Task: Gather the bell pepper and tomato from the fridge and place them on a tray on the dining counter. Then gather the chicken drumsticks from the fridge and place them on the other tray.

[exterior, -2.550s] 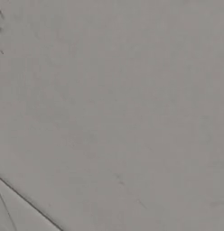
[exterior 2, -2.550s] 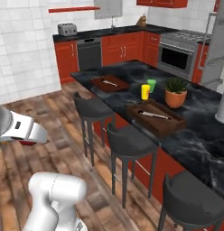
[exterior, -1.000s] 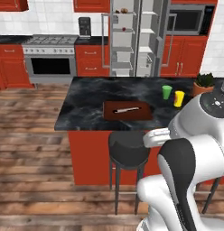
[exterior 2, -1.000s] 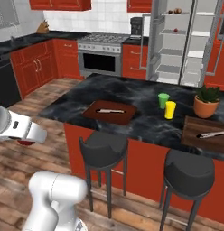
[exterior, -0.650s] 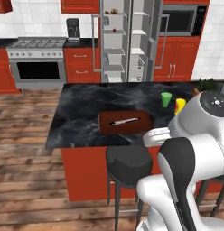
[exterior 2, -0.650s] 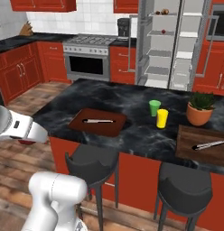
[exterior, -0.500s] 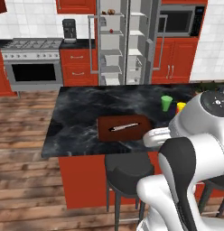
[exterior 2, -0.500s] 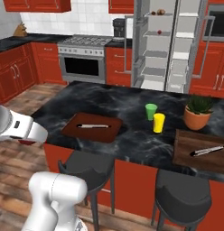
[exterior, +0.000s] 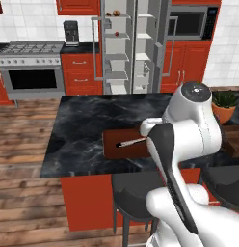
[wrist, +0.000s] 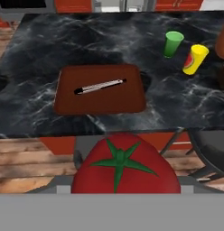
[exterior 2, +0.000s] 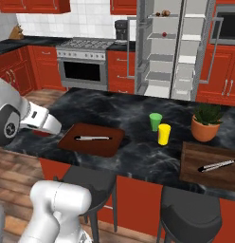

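Filling the hand (wrist: 125, 191): tomato (wrist: 126, 168).

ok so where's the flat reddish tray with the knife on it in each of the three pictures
Left base view: the tray lies mid-frame on the dining counter, its right end hidden behind the white arm.
Right base view: the tray sits left of centre, near the counter's front edge.
Hand view: the tray is upper left of centre, beyond the tomato.
Shared landmark: the knife lying lengthwise on it.
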